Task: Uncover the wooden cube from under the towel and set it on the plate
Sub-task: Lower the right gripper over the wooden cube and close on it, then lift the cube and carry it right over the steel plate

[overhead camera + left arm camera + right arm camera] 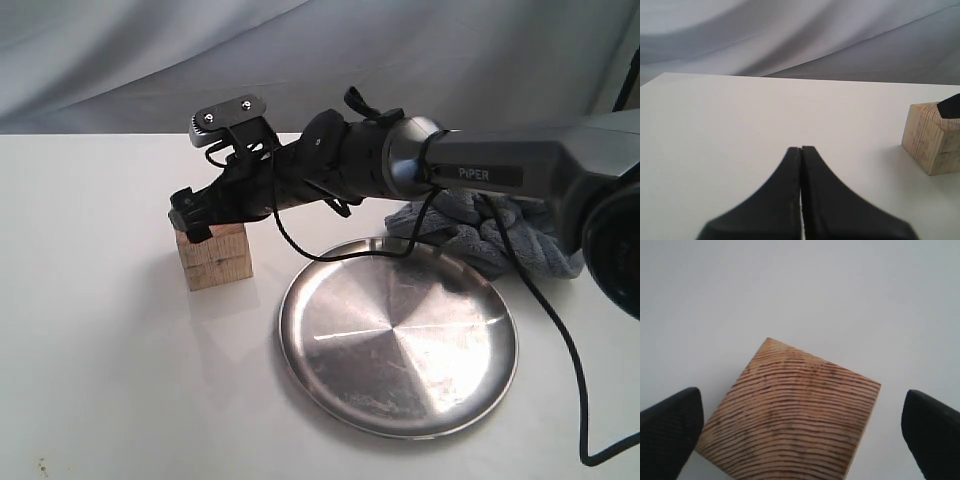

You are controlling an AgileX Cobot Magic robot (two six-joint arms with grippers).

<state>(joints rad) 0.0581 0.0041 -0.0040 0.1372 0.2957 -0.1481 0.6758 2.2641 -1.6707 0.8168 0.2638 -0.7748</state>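
Observation:
The wooden cube (215,258) stands uncovered on the white table, to the left of the plate (398,335). My right gripper (190,215) reaches across the middle and hovers just over the cube's top. In the right wrist view it (801,395) is open, with the cube (795,415) between and below its two fingers, clear of both. The grey towel (480,235) lies bunched behind the plate, partly hidden by the right arm. My left gripper (801,148) is shut on nothing, well up over bare table, with the cube (930,137) some way off.
A black cable (560,340) hangs from the right arm and trails past the plate's right side. A grey cloth backdrop (300,60) closes off the far table edge. Bare white table (120,380) lies in front of the cube.

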